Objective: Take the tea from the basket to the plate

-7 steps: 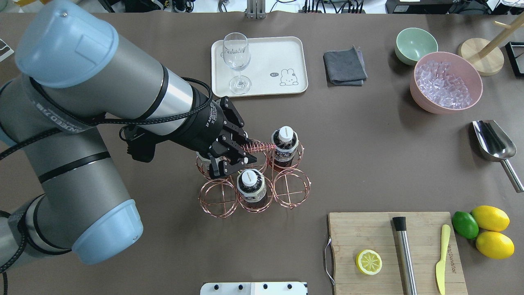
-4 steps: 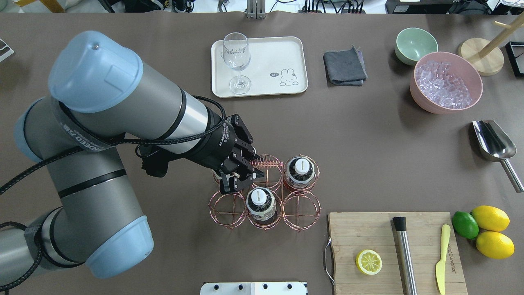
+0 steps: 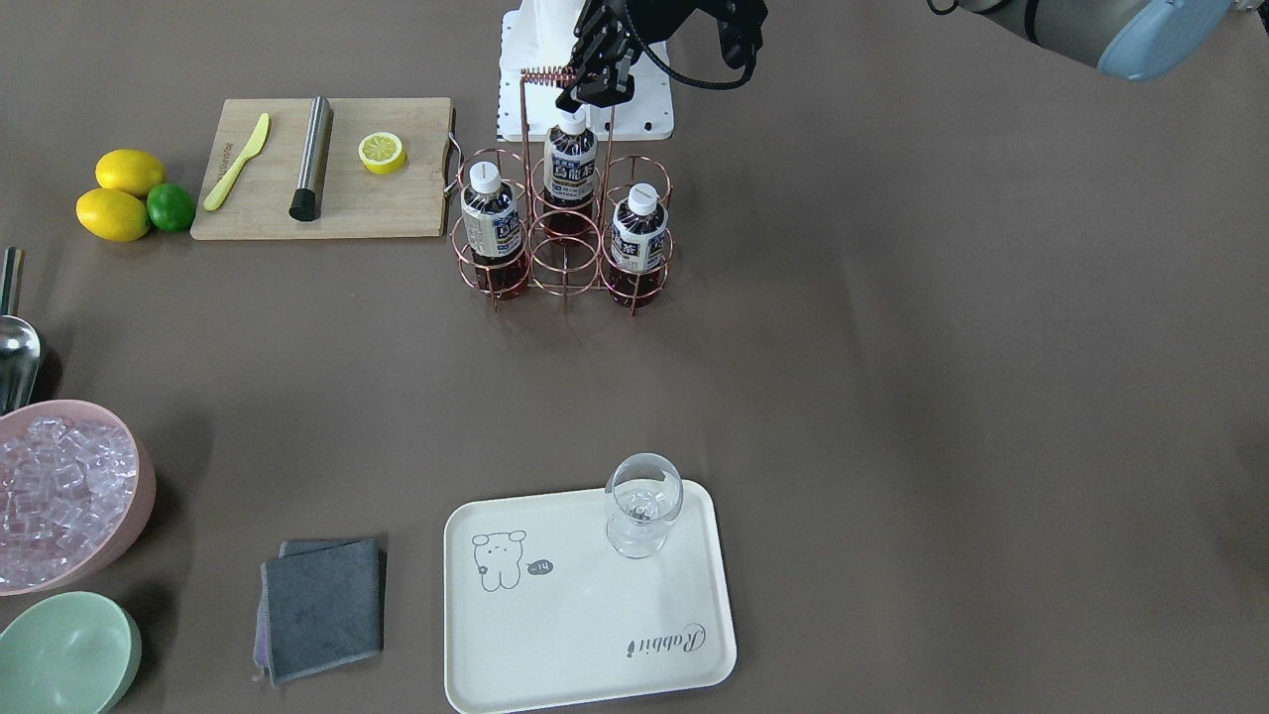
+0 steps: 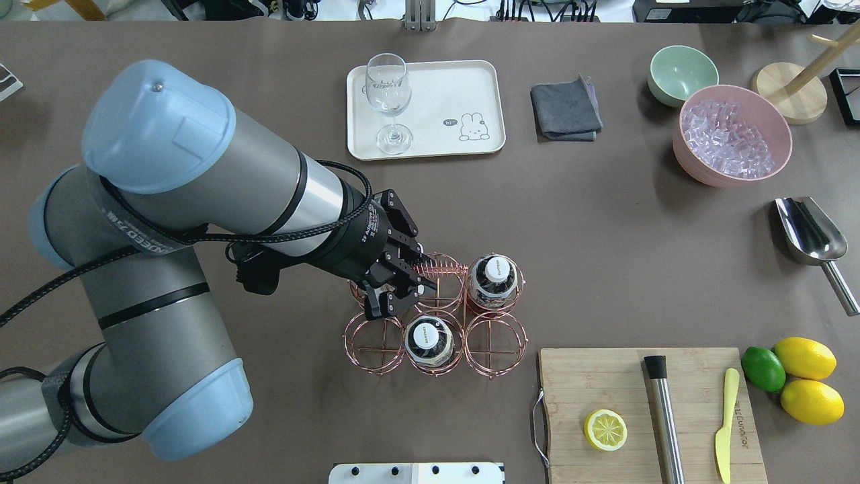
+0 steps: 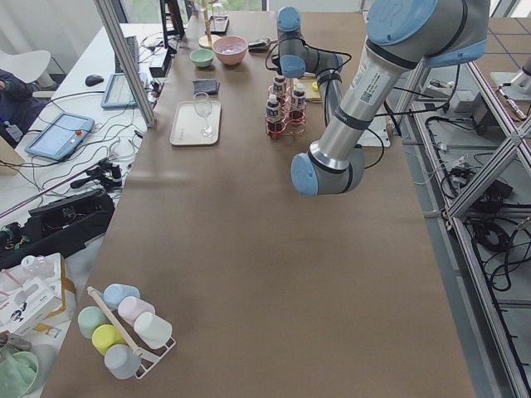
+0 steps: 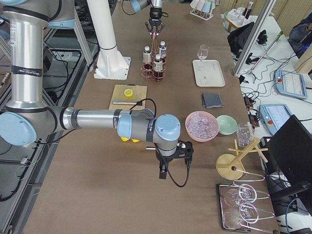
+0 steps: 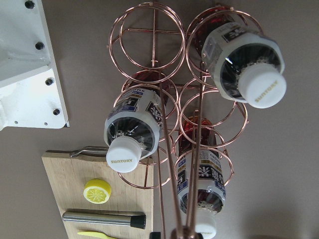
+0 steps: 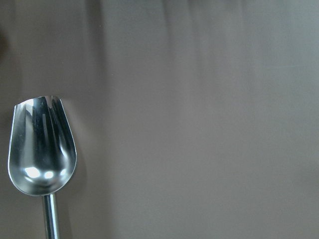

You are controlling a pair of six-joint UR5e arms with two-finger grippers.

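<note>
Left gripper [image 4: 411,277] is at the coiled handle [image 4: 440,269] of the basket [image 4: 367,346]. Its fingers look pinched on the coil's end, not on a bottle. In the left wrist view the handle rods run straight in at bottom centre, which fits.

The basket stands mid-tabletop, toward the robot-side edge, just beside the left end of the cutting board [image 4: 605,390]. All three bottles are upright in their cells:
- tea [image 4: 496,282]: plate-side row, right cell
- second bottle [image 4: 430,339]: robot-side row, middle cell
- third bottle [image 3: 637,238]: plate-side row, left cell, under the gripper and hidden in the overhead view

No bottle is on the plate [image 4: 463,84] yet. It sits centre at the far edge, with a wine glass [image 4: 388,94] on its left part and the right part bare.

Key geometry: bottle axes are vertical, caps are below the gripper, and the handle loop runs between the rows. My read is to let go of the handle, then drop onto a cap from above. The left arm is nearer by far. Right gripper [image 6: 163,173] is well apart at the tabletop's right end, over the scoop [image 8: 42,152]; can't tell if it's spread or pressed together.
</note>
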